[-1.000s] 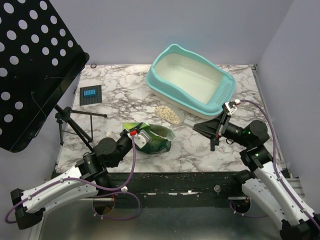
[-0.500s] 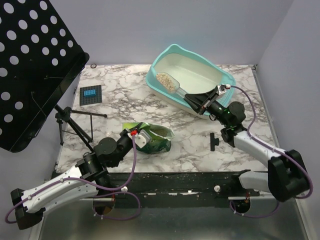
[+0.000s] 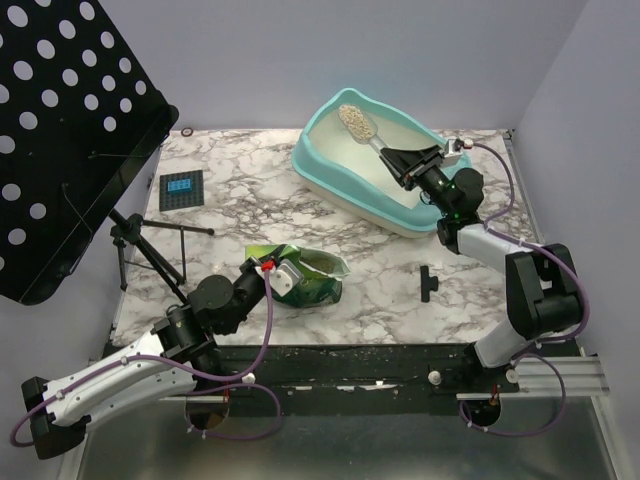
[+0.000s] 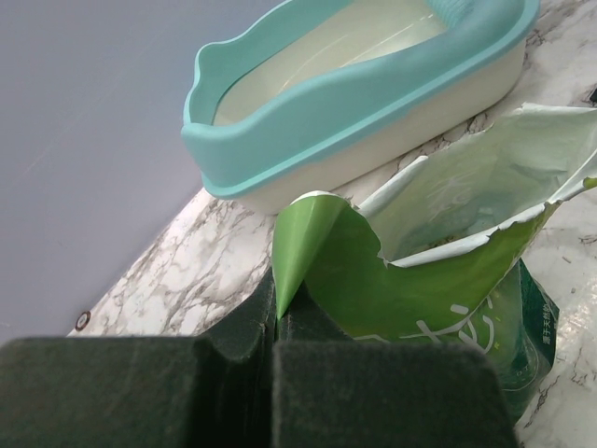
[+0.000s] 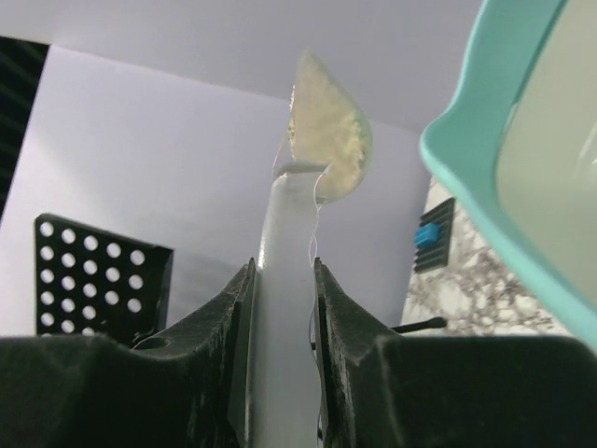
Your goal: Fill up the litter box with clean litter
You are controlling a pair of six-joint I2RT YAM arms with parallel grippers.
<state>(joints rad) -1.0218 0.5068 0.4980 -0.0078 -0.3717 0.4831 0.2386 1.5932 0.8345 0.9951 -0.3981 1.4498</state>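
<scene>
The turquoise litter box [image 3: 322, 165] stands at the back middle of the table, its cream inside bare; it also shows in the left wrist view [image 4: 308, 107] and the right wrist view [image 5: 485, 121]. My right gripper [image 3: 397, 160] is shut on the handle of a clear plastic scoop [image 5: 284, 280] and holds it above the box. The scoop's bowl holds beige clean litter [image 3: 357, 122], over the box's far left end; the litter also shows in the right wrist view [image 5: 328, 131]. My left gripper [image 3: 268, 266] is shut on the torn edge of a green bag [image 4: 410, 280], which stands open on the table [image 3: 315, 278].
A black perforated stand [image 3: 70, 130] on a tripod [image 3: 150, 255] fills the left side. A small black pad with a blue middle [image 3: 181, 190] lies at the back left. A small black part [image 3: 429, 283] lies on the marble right of the bag.
My right arm has carried the filled scoop from the air in front of the box over the box to its far left end. The left arm has not moved.
</scene>
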